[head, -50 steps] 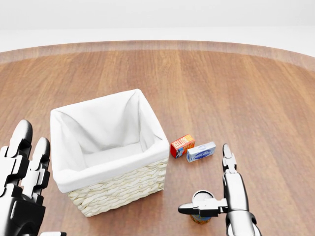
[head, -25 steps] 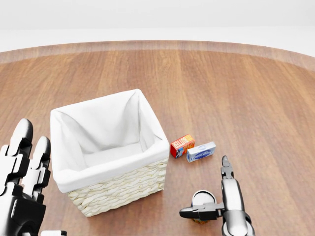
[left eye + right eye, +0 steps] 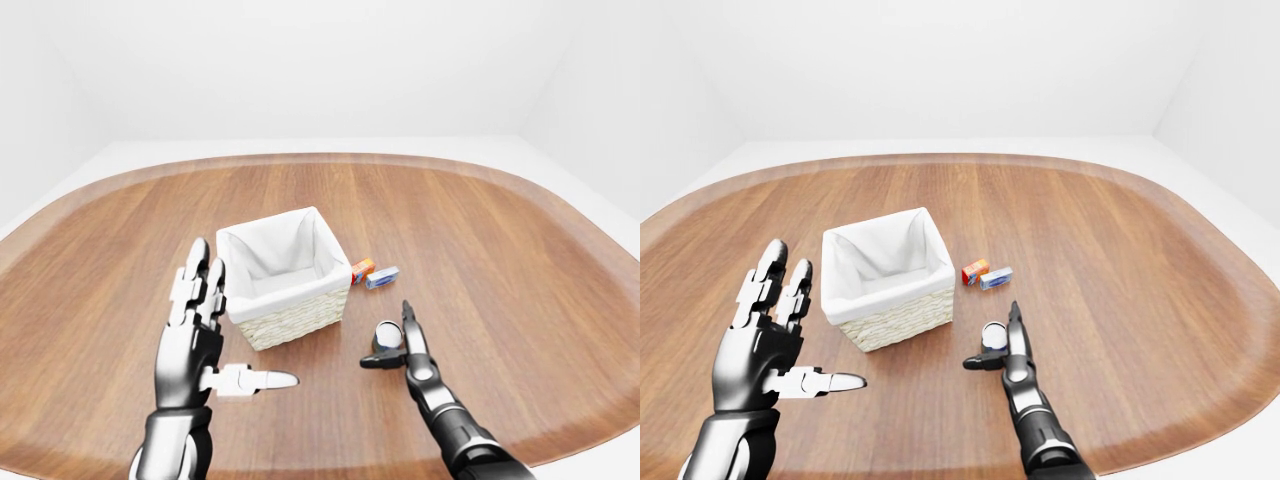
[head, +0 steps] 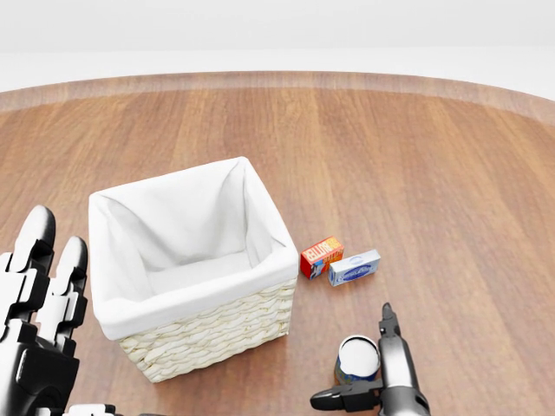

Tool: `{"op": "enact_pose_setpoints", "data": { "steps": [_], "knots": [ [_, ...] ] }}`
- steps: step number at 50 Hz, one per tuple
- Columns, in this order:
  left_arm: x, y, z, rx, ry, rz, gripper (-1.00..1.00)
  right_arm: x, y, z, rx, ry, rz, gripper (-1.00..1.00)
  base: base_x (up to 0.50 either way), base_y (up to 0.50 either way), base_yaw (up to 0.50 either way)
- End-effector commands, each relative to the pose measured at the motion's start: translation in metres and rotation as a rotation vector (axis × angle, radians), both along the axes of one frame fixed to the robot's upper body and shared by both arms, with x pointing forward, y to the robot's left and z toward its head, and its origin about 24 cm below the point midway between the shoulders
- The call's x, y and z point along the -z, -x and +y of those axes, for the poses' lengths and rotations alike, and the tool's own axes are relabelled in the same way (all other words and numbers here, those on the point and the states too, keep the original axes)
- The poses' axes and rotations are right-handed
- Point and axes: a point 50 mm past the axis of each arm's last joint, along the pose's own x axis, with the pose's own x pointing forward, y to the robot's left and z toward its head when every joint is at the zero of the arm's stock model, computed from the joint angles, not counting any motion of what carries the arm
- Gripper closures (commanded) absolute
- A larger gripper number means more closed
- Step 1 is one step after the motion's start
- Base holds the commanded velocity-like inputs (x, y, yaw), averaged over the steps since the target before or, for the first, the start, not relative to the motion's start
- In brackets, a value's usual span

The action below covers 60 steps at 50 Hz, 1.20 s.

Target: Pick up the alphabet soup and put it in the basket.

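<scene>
My left hand: glossy dark metal, white finger segments, three jointed fingers. My right hand: same chrome-grey, slim; ribbed black forearm.

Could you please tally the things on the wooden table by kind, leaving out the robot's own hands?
Baskets: 1, the white-lined wicker basket.
Cans: 1, the alphabet soup, standing upright beside the right hand.
Small boxes: 2, one red and orange box and one blue and white box, lying side by side.
Total: 4.
</scene>
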Motion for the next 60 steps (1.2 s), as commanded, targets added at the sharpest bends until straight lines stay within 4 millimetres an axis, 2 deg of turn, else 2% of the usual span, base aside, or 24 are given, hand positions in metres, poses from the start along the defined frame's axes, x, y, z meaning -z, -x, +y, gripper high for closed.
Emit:
{"op": "enact_pose_setpoints", "data": {
  "steps": [1,7,24,49,50,52,53,60],
  "knots": [
    [0.001,0.0,-0.001,0.003,0.0,0.003,-1.0,0.003,-0.004,0.002,0.0,0.03,0.036,-1.0,0.0,0.0,0.0],
    [-0.001,0.002,-0.001,0.005,-0.001,0.0,-1.0,0.0,-0.014,0.0,0.017,0.05,0.063,-1.0,0.0,0.0,0.0],
    [0.0,0.003,-0.003,0.01,-0.005,0.006,-1.0,-0.005,-0.024,0.002,0.027,0.042,0.075,-1.0,0.0,0.0,0.0],
    [-0.003,0.007,-0.002,0.008,-0.005,-0.005,-1.0,0.003,-0.016,0.014,-0.009,0.092,0.108,-1.0,0.0,0.0,0.0],
    [-0.003,0.007,-0.002,0.009,-0.004,-0.005,-1.0,0.002,-0.016,0.014,-0.007,0.09,0.108,-0.84,0.0,0.0,0.0],
    [-0.003,0.007,-0.001,0.008,-0.005,-0.005,-1.0,0.003,-0.016,0.013,-0.007,0.089,0.109,0.6,0.0,0.0,0.0],
    [-0.003,0.007,-0.001,0.008,-0.004,-0.006,-1.0,0.003,-0.015,0.013,-0.006,0.092,0.11,1.0,0.0,0.0,0.01],
    [-0.006,0.009,0.0,0.006,-0.001,-0.015,-1.0,0.003,-0.015,0.013,-0.005,0.094,0.108,1.0,0.0,0.0,0.0]
  ]
}}
